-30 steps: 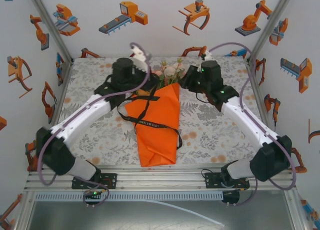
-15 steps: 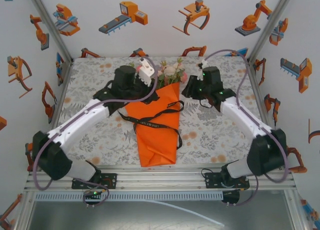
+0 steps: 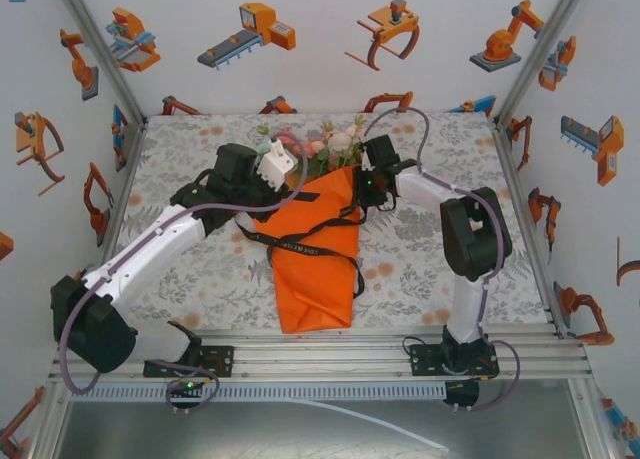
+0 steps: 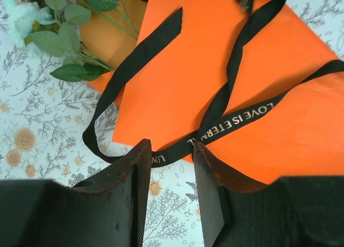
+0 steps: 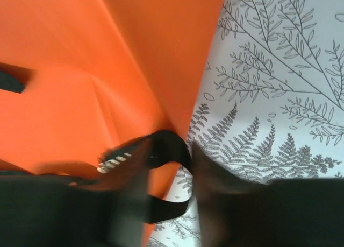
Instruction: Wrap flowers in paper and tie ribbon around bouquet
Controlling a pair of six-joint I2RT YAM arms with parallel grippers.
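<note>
Tying step: the bouquet [image 3: 315, 249] lies mid-counter [image 3: 420, 259], the ribbon [image 4: 231, 123] draped across it. The left gripper [image 4: 169, 150] is narrowly parted and empty. The right gripper [image 5: 171, 150] is blurred, perhaps pinching a ribbon loop. Next, both ends need gripping and crossing.

The paper [image 4: 177, 85] is smooth, matt orange sheet with soft creases, the ribbon [image 4: 236, 119] black woven cloth with shiny silvery lettering, the tablecloth [image 4: 32, 145] at lower left matt printed fabric, and the fingers [image 4: 137, 198] of the left gripper [image 4: 168, 150] dull black plastic.
</note>
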